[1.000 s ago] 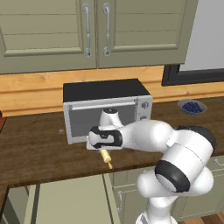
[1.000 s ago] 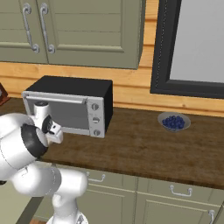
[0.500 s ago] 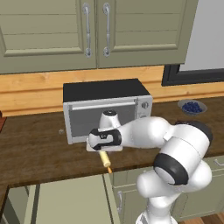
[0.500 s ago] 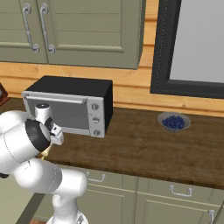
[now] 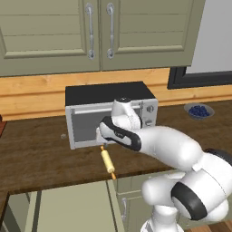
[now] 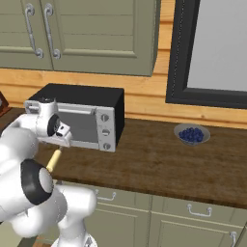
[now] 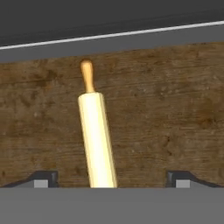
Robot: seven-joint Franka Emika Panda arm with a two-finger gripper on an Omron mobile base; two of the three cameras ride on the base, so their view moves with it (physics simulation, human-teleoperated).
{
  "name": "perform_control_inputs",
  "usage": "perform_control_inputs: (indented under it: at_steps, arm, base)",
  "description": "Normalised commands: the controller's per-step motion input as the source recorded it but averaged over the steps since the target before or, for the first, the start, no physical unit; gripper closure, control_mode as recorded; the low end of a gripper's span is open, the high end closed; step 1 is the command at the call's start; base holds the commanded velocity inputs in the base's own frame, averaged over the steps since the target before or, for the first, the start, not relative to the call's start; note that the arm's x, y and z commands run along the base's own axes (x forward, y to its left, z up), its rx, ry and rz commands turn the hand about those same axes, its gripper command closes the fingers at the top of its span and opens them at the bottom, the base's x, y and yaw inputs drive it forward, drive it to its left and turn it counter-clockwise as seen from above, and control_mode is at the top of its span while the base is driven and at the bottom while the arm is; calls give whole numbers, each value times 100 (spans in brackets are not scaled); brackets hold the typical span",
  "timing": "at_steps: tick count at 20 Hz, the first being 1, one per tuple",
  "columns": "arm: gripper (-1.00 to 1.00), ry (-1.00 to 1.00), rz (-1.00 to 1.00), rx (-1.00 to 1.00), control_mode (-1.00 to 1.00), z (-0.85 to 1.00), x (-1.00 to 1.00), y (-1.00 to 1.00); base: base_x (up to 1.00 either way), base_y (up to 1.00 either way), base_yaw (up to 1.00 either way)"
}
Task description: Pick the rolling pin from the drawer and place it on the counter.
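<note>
A: How is the arm sitting?
B: It is reaching from the lower right of the left base view toward the frame's middle, the gripper (image 7: pixel 112 180) hanging over the counter (image 5: pixel 41 158) with jaws spread wide, gripping nothing.
A: Counts?
B: 1 rolling pin (image 5: pixel 108 161), 1 toaster oven (image 5: pixel 90 118), 1 bowl (image 5: pixel 199 110).
A: Where is the pin lying?
B: It is lying on the counter between the 2 fingertips (image 7: pixel 43 178), in the hand view's lower middle.

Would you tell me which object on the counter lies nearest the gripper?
The rolling pin, pale yellow, lying directly beneath the open gripper; the blueberry bowl sits far off.
</note>
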Motion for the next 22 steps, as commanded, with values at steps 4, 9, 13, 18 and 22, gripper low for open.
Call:
perform_control_inputs:
  at_steps: [4, 9, 13, 18, 22]
  arm:
    - [-100, -2, 0, 0, -100, 100, -39, -100]
    - [-100, 0, 0, 0, -100, 97, -32, -96]
    - [-100, 0, 0, 0, -100, 82, -84, -88]
    - [-100, -5, 0, 0, -100, 57, -95, -43]
    - [-100, -14, 0, 0, -100, 57, -93, 0]
  base:
    - [0, 0, 0]
    - [0, 0, 0]
    - [0, 0, 0]
    - [0, 0, 0]
    - [0, 0, 0]
